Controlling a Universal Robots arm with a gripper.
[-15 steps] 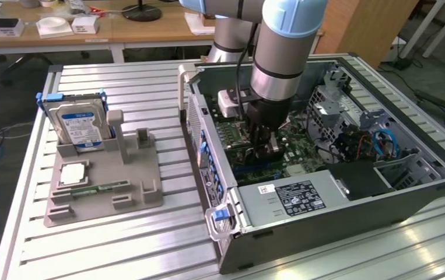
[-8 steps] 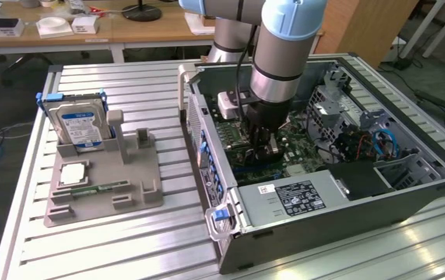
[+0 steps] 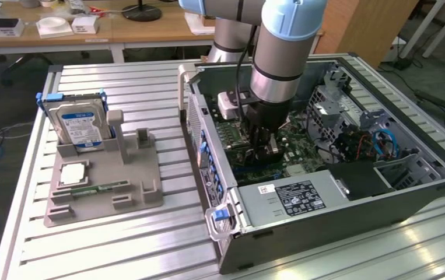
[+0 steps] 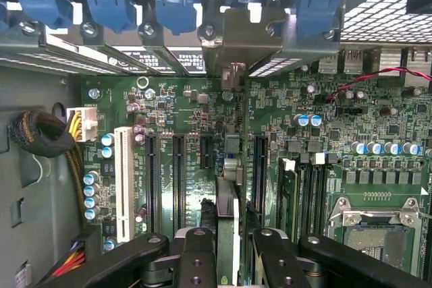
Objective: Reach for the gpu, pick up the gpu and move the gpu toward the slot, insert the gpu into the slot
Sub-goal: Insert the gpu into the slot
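Observation:
My gripper [image 3: 263, 150] reaches down into the open computer case [image 3: 409, 192], over the green motherboard [image 4: 337, 133]. In the wrist view the gripper [image 4: 233, 239] is shut on the gpu [image 4: 228, 210]. The gpu is a thin dark card seen edge-on, standing upright between the black fingers [image 4: 197, 251]. Its metal bracket end [image 4: 235, 38] sits at the case's rear wall, among the blue clips [image 4: 174, 1]. The card stands in line with the long black slots [image 4: 179, 180] on either side of it. It hides the slot directly beneath it, so I cannot tell how deep it sits.
A white connector strip [image 4: 123, 183] and a bundle of cables [image 4: 40, 133] lie to one side, and the silver processor socket [image 4: 378, 231] to the other. Outside the case, a grey fixture [image 3: 140, 201] holds the blue-labelled hard drive [image 3: 82, 125], a processor [image 3: 73, 173] and a green memory stick [image 3: 98, 188].

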